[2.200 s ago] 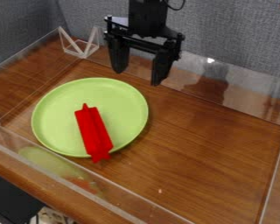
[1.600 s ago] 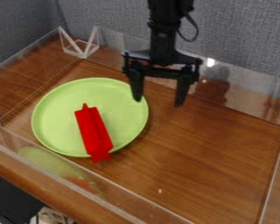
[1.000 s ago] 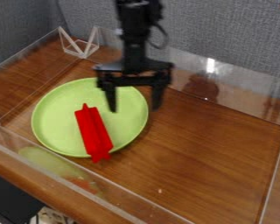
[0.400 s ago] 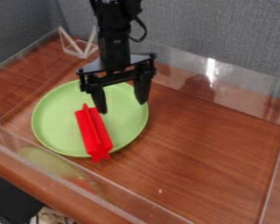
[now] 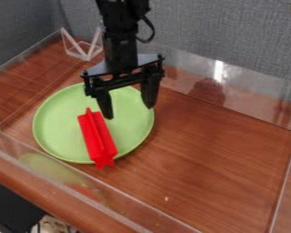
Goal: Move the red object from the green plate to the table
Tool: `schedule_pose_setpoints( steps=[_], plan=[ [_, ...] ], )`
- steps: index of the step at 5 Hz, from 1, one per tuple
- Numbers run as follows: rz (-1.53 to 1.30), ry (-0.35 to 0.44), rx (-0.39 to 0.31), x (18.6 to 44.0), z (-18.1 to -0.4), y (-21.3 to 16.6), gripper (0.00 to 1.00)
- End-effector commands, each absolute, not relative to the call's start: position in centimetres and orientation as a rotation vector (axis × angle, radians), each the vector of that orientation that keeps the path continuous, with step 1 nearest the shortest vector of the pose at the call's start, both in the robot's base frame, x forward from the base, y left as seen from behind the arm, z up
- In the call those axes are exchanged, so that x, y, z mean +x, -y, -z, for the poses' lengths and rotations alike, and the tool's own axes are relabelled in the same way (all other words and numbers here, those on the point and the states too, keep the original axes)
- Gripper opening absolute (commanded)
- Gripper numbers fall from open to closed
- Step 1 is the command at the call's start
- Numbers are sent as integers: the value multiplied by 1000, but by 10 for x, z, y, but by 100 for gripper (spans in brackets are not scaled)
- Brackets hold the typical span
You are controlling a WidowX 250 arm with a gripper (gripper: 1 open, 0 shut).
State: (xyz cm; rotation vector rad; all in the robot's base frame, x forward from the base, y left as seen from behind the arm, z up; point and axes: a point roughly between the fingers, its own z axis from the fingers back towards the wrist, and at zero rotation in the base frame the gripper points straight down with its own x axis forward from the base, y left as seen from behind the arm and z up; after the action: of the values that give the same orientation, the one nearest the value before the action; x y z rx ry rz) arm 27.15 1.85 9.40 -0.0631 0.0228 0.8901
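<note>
On the reddish-brown polished wooden table [image 5: 221, 155], walled with clear acrylic, a large round lime-green shallow plate [image 5: 63, 109] is set toward the left side. Across the front half of that plate a bright red elongated ridged block [image 5: 97, 138] is laid flat, its far end near the plate's centre and its near end reaching out over the plate's front rim. The block's long axis is seen to run from the plate's centre toward the front edge, slanted slightly to the right as it nears the viewer.

Above the right half of the plate a black two-fingered gripper [image 5: 127, 105] is held pointing straight down, with its fingers spread wide apart and nothing between them. One fingertip is seen just beside the block's far end; the other is placed over the plate's right rim. No contact with the block can be made out.

The relation on which the coming move depends is judged to be this: the block lies to the front-left of the midpoint between the fingertips, toward the plate's front rim, so a short shift in that direction would be needed before the block could be straddled. The line joining the fingers is seen to run roughly across the block's long axis, which is judged suitable for closing on its narrow width. The grasp has not yet been made, and the block has yet to be carried to the bare wood beside the plate.
</note>
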Motion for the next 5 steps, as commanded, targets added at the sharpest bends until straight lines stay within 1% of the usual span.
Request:
schedule_pose_setpoints(
  steps=[1,4,5],
  plan=[
    [-932,50,-85,280,-120,-31,100],
    [-789,32,-74,272,-101,-15,100],
    [-846,31,-77,261,-102,-22,100]
  ],
)
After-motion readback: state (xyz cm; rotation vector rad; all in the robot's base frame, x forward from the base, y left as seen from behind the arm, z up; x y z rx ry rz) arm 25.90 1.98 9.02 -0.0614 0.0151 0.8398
